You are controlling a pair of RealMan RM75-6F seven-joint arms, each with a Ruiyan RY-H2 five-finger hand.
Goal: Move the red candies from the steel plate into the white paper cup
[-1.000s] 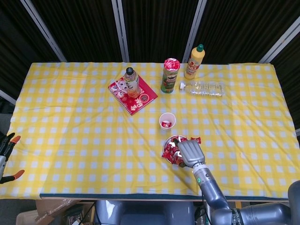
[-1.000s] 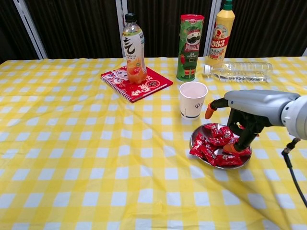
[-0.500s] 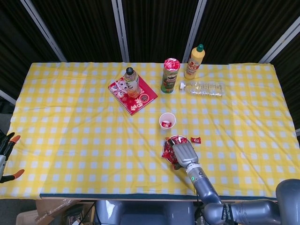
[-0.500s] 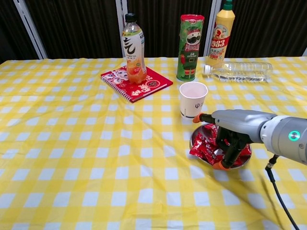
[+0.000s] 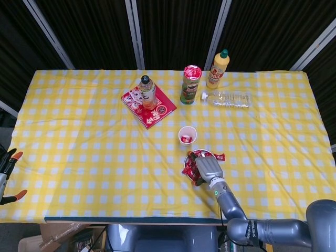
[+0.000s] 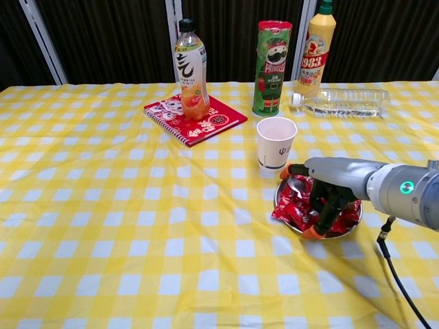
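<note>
The steel plate point(image 6: 294, 185) point(image 5: 198, 152) holds a pile of red candies point(image 6: 291, 210) point(image 5: 191, 167) right of the table's middle. My right hand point(image 6: 330, 195) point(image 5: 208, 168) is down in the plate. Its fingers point(image 6: 314, 230) press into the candies, while the index finger sticks out toward the cup, apart from them. No candy shows pinched. The white paper cup point(image 6: 276, 142) point(image 5: 187, 135) stands just behind the plate with a red candy inside. One loose candy point(image 5: 219, 156) lies on the cloth beside the plate. My left hand point(image 5: 9, 174) hangs off the table's left edge, fingers apart, empty.
An orange drink bottle point(image 6: 191, 72) stands on a red notebook point(image 6: 206, 122) at the back. A Pringles can point(image 6: 272, 58), a yellow bottle point(image 6: 317, 48) and a clear bottle lying flat point(image 6: 339, 101) line the far side. A black cable point(image 6: 405, 274) hangs at right.
My right hand has come down from above the plate into the candy pile and shifted slightly toward the cup. The left hand has stayed still.
</note>
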